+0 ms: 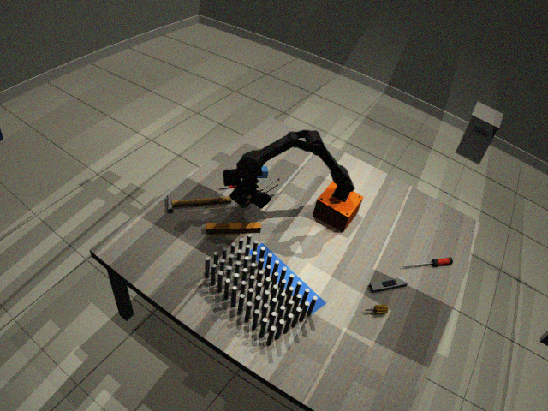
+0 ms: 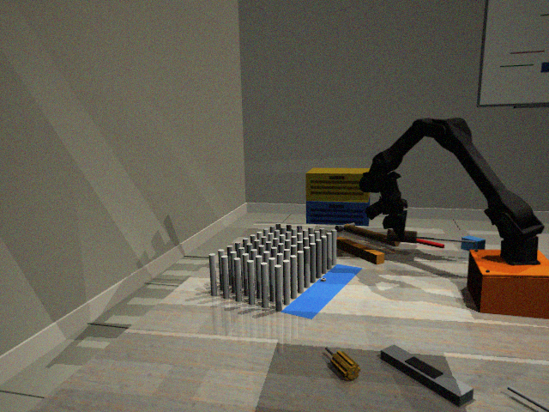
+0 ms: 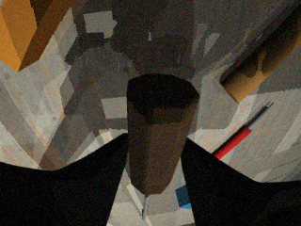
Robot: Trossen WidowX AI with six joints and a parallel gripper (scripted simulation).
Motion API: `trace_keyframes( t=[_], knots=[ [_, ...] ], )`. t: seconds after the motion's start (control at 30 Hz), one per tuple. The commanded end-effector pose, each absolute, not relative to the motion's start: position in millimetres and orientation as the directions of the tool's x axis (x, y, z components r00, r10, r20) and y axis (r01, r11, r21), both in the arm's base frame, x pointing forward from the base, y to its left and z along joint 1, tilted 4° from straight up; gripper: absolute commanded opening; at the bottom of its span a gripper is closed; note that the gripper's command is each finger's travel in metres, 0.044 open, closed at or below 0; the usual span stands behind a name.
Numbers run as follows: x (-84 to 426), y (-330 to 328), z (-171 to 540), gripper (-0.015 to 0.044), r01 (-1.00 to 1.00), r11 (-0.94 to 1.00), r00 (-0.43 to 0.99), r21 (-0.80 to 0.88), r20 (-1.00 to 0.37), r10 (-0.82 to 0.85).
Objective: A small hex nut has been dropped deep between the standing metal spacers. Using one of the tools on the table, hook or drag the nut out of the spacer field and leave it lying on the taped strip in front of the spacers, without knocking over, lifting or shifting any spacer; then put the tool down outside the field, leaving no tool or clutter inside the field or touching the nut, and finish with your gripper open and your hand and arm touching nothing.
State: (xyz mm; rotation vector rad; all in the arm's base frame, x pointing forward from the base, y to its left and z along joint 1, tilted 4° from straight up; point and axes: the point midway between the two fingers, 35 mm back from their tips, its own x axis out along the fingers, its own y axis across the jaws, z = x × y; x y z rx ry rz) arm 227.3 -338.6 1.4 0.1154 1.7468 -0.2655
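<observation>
The small hex nut (image 2: 322,280) lies on the blue taped strip (image 1: 316,301) (image 2: 304,305), near the edge beside the front spacers; I cannot make it out in the top view. The metal spacers (image 1: 206,267) (image 2: 278,287) stand upright in rows behind the strip. My gripper (image 1: 251,204) (image 2: 400,234) (image 3: 154,140) is shut on the wooden handle (image 2: 407,236) (image 3: 157,137) of a thin-shafted tool. It is low over the table, beyond the wooden bar and away from the spacers. The shaft (image 1: 271,185) points towards the robot base side. Whether the tool touches the table is unclear.
A hammer (image 1: 199,202) (image 2: 370,233), a wooden bar (image 1: 233,228) (image 2: 359,250), a red-handled tool (image 2: 431,242) (image 3: 233,142) and a blue block (image 1: 265,171) (image 2: 473,242) lie around the gripper. A grey bar (image 1: 388,284) (image 2: 425,375) and two screwdrivers (image 1: 441,261) (image 1: 381,308) lie across the table.
</observation>
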Motion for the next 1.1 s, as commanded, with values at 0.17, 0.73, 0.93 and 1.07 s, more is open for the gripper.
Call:
trace_keyframes(
  t=[0.17, 0.73, 0.93, 1.07],
  knots=[
    [225, -336, -12, 0.0, 0.226, 0.968, -0.205, -0.11, -0.977, -0.063],
    [225, -333, -31, 0.0, 0.226, 0.968, -0.205, -0.109, -0.977, -0.063],
    [224, -331, -37, 0.0, 0.226, 0.968, -0.205, -0.109, -0.977, -0.062],
    [224, -331, -39, 0.0, 0.226, 0.968, -0.205, -0.109, -0.977, -0.062]
  ],
)
